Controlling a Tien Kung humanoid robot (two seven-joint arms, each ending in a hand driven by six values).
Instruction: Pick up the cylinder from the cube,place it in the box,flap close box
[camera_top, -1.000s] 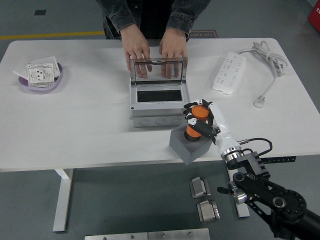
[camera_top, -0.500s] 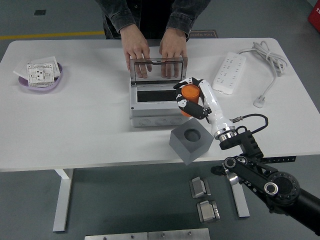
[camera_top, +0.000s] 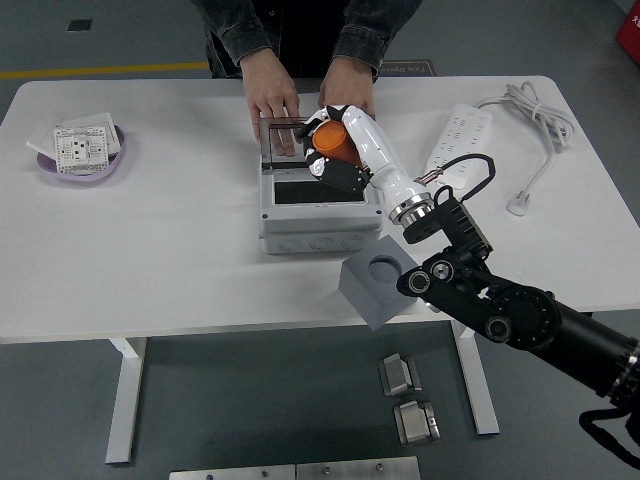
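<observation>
An orange cylinder (camera_top: 333, 141) is held in the right robot hand (camera_top: 335, 152), whose white and black fingers wrap around it. The cylinder is in the air above the far part of a grey box (camera_top: 318, 196), over the box's upright clear lid (camera_top: 290, 137). The box sits near the middle of the white surface (camera_top: 160, 250), open, with a dark rectangular opening on top. A person stands at the far side; both of the person's hands (camera_top: 271, 108) rest behind the lid, touching it. The robot's arm reaches in from the lower right, crossing the near edge of the surface. Just in front of the box, at the near edge, sits a grey cube (camera_top: 378, 287) with a round hole in its top, now empty. To the far right lies a white power strip (camera_top: 457, 143) with its coiled cord (camera_top: 535, 125). On the far left is a purple dish (camera_top: 85, 163) holding a white socket plate (camera_top: 80, 146).
</observation>
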